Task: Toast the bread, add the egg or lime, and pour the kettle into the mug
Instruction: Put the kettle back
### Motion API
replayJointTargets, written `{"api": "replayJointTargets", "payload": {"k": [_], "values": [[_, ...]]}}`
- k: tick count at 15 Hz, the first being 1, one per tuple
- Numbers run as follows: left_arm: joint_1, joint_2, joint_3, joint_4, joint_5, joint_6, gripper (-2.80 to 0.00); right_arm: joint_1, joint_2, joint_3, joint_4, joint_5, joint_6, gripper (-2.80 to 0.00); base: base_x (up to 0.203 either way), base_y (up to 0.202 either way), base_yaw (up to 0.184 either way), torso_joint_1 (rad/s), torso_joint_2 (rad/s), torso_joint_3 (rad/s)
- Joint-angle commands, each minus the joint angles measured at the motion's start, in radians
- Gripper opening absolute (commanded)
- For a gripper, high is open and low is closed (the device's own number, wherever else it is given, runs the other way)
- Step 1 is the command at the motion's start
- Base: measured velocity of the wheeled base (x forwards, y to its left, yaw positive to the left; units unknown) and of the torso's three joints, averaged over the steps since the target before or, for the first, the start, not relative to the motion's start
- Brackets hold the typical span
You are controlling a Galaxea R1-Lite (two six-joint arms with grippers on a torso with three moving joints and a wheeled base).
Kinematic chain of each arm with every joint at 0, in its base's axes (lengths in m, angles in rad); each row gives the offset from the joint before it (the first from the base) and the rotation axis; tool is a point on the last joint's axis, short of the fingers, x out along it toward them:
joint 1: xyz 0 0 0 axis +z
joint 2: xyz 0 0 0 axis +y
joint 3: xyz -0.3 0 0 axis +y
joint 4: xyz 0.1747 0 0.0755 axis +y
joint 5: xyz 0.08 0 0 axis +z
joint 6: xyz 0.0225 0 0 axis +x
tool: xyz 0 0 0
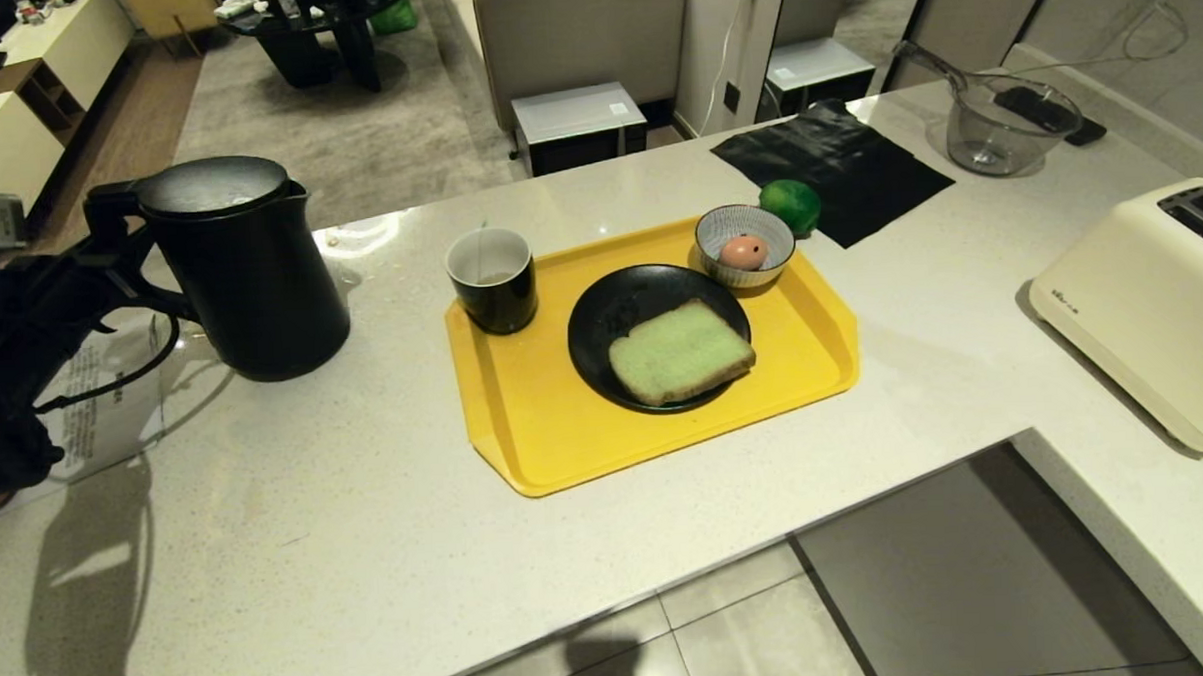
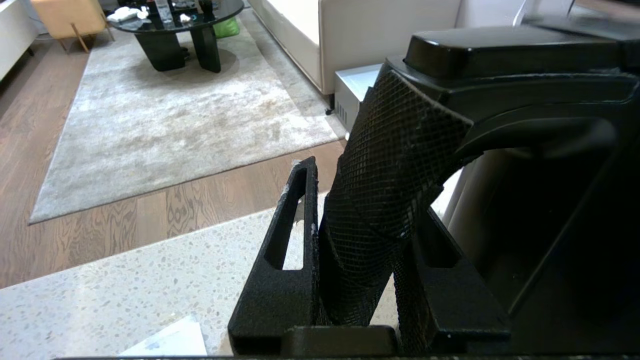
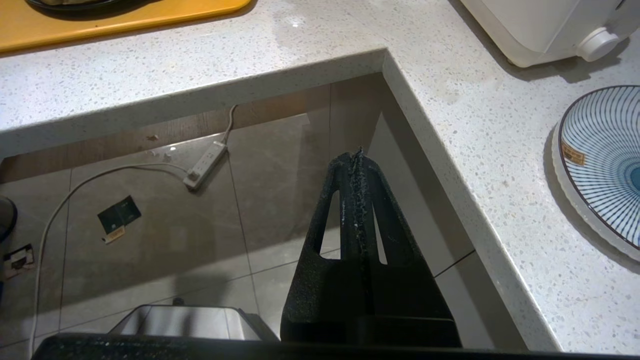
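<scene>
The black kettle (image 1: pixel 244 270) stands upright on the counter, left of the yellow tray (image 1: pixel 565 429). My left gripper (image 1: pixel 99 260) is shut on its mesh-wrapped loop handle (image 2: pixel 395 165), one finger on each side of it (image 2: pixel 367 200). On the tray are the black mug (image 1: pixel 491 279), the green bread (image 1: pixel 680 352) on a black plate (image 1: pixel 610 308), and the egg (image 1: pixel 744 252) in a striped bowl (image 1: pixel 718 224). The lime (image 1: pixel 792 206) lies just behind the bowl, off the tray. My right gripper (image 3: pixel 357 155) hangs shut and empty over the floor, beyond the counter edge.
A cream toaster (image 1: pixel 1151 309) sits on the right counter wing, with a striped plate (image 3: pixel 605 160) near it. A glass jug (image 1: pixel 1004 124) and a black mat (image 1: pixel 836 165) lie at the back. A printed sheet (image 1: pixel 103 395) lies by the kettle.
</scene>
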Motion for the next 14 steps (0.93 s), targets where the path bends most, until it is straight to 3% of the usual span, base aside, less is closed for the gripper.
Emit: {"api": "replayJointTargets", "payload": {"k": [1, 13, 14], "values": [[-0.002, 0.013, 0.0, -0.004, -0.007, 0.013, -2.8, 0.0, 0.002, 0.02, -0.001, 0.0, 0.0, -2.8, 0.0, 0.0, 0.0, 0.0, 0.0, 0.0], [-0.031, -0.01, 0.03, 0.005, 0.0, 0.025, -2.8, 0.0, 0.002, 0.02, -0.001, 0.0, 0.0, -2.8, 0.0, 0.0, 0.0, 0.0, 0.0, 0.0], [-0.031, -0.012, 0.03, 0.005, -0.001, 0.025, 0.0, 0.0, 0.002, 0.02, -0.001, 0.0, 0.0, -2.8, 0.0, 0.0, 0.0, 0.0, 0.0, 0.0]]}}
